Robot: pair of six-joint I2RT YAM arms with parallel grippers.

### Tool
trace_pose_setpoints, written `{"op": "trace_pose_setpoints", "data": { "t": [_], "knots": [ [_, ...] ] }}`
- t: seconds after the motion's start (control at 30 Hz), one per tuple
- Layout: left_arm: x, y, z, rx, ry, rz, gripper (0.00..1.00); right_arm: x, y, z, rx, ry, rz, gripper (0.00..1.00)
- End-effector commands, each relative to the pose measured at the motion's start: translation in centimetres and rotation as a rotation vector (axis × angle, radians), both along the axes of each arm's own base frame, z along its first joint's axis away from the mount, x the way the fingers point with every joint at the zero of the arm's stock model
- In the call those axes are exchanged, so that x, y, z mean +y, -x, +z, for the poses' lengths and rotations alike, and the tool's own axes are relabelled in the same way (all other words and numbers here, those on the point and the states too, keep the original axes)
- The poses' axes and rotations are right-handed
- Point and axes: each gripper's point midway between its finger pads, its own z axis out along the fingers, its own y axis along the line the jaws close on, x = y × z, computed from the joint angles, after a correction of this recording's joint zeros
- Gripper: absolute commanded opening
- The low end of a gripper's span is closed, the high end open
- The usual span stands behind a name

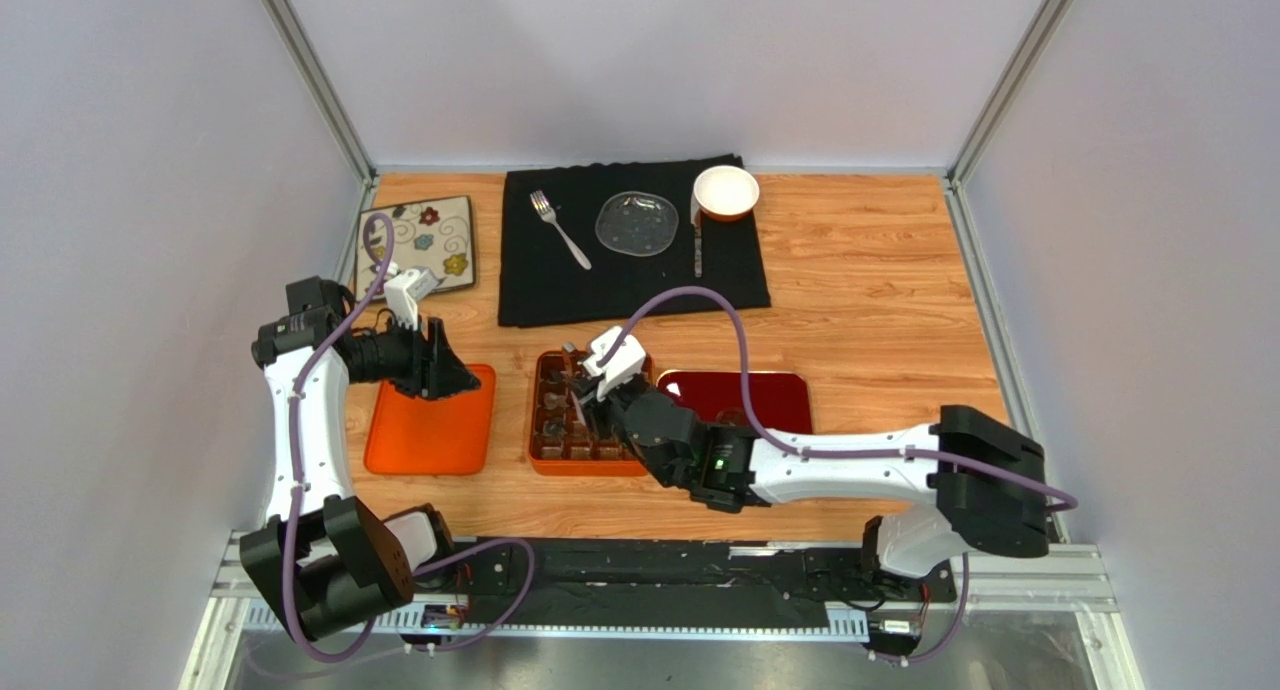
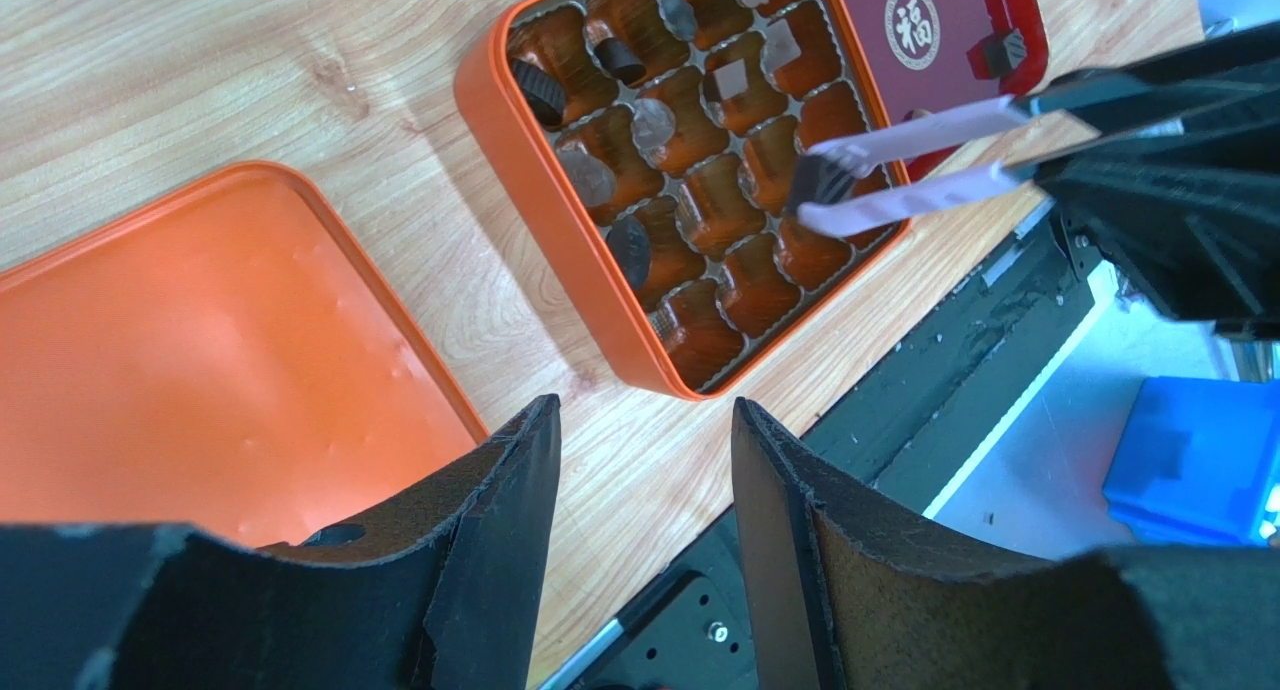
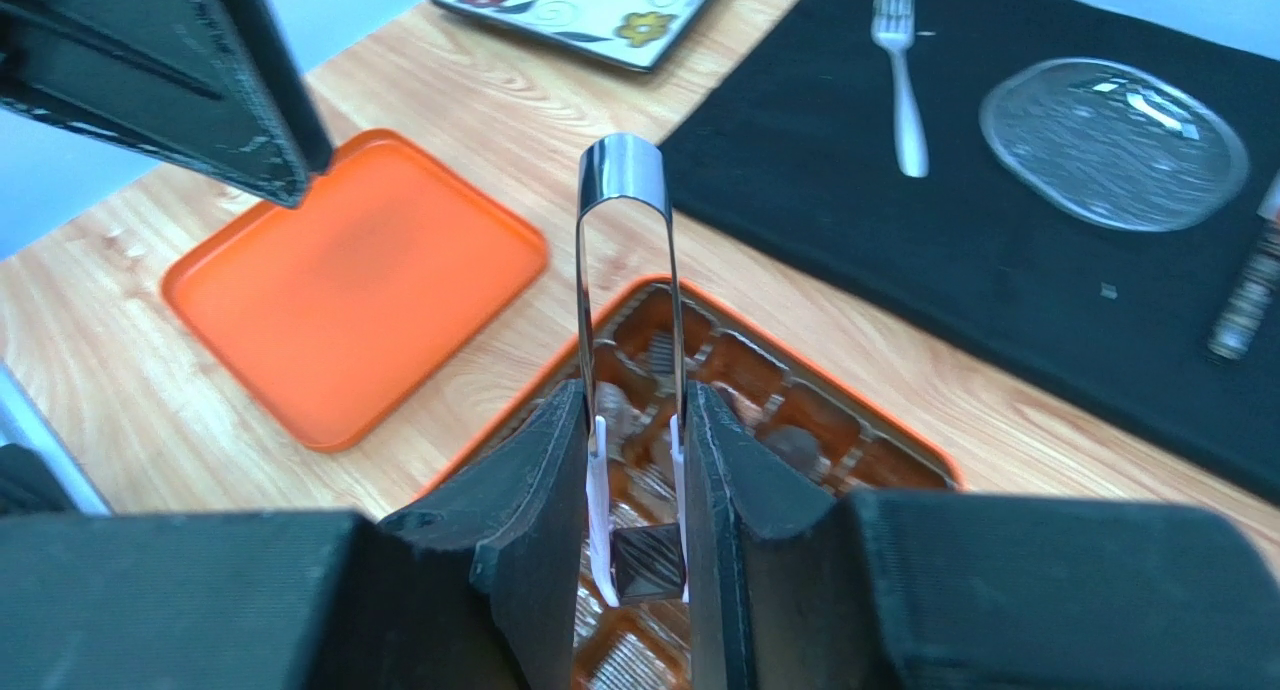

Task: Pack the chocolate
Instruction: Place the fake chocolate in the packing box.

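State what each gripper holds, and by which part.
Right gripper squeezes metal tongs partway along their arms; their tips pinch a square chocolate. Left gripper holds nothing.

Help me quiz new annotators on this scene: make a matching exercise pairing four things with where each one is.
Things:
1. fork
2. orange lid
3. tongs
4. floral plate

Places:
A. held in the right gripper
B. at the back, left of the black mat
C. lying on the black mat
D. at the front, next to the orange box

Pairs: 1-C, 2-D, 3-A, 4-B
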Motion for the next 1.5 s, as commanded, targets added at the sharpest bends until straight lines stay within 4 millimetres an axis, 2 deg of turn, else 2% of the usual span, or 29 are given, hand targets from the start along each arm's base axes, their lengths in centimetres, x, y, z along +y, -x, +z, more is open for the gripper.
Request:
{"op": "trace_pose_setpoints", "data": {
  "t": [0.0, 0.23, 0.57, 0.83, 1.47],
  "knots": [
    [-0.2, -0.2, 1.0, -0.054, 0.016, -0.007, 0.54, 3.1, 0.0, 3.8, -0.032, -0.141, 0.053, 0.17],
    [-0.3, -0.2, 1.1, -0.058, 0.018, -0.009, 0.54, 4.7, -0.1, 2.6, -0.012, -0.145, 0.068, 0.17],
    [-0.3, -0.1, 1.4, -0.064, 0.014, -0.011, 0.54, 4.7, -1.2, 1.1, 0.005, -0.150, 0.049, 0.22],
    [-0.2, 0.1, 1.3, -0.064, 0.003, -0.016, 0.54, 4.2, -1.7, 0.8, 0.004, -0.150, 0.031, 0.24],
    [-0.1, 0.1, 1.4, -0.067, -0.004, -0.019, 0.53, 2.4, -1.5, 0.2, 0.023, -0.148, 0.002, 0.28]
  ]
}}
